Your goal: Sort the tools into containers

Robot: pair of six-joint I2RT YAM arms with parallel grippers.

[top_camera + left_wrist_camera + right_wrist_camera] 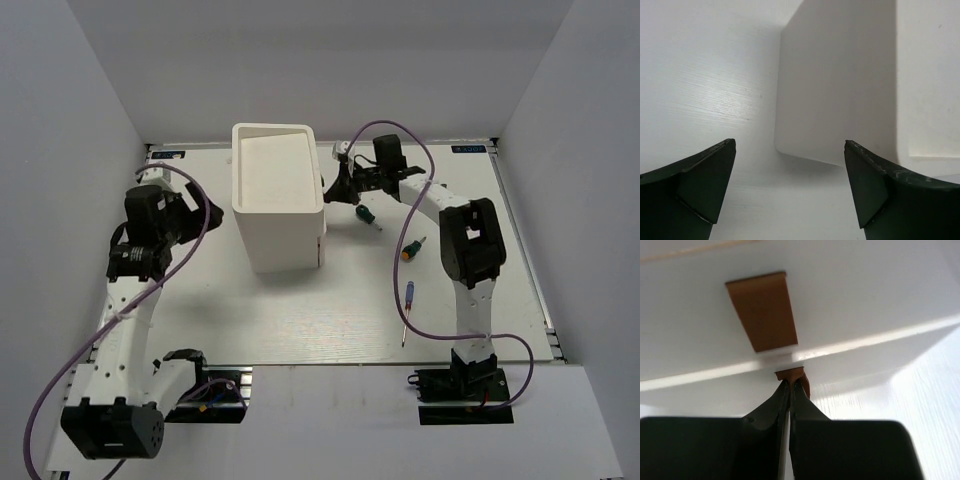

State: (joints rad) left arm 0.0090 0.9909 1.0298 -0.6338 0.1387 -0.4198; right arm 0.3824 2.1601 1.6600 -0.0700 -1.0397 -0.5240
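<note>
The tall white bin (285, 240) stands toward the back of the pale, faintly grained table (300, 320), a smooth matte plastic box with rounded corners and a thick rim. The white front of its own drawer sits at its right wall near the front corner, and little of it shows.

3 tools lie on the table to the right of the bin. The stubby green screwdriver (366, 216) lies nearest the tall bin, just beside the right gripper (333, 188). The orange-green screwdriver (411, 250), short and fat-handled, sits farther right and nearer the front. The slim blue-handled screwdriver (406, 308) lies nearest the arm bases, its thin steel shaft pointing toward the front edge. All 3 are apart from each other and from the bin.

The right arm reaches across to the upper right side of the tall bin. From its wrist, the 2 black fingers (782, 400) are pressed together with only a hairline between them, and their tips meet at a small brown scrap (790, 374) under a white ledge. Whether they pinch it I cannot tell. A flat rectangular brown strip (762, 312) sticks to the white surface just above.

The left gripper (790, 145) hangs at the bin's left, its wedge-shaped black fingers (705, 185) spread wide and bare, a rounded lower corner of the bin ahead between them.
</note>
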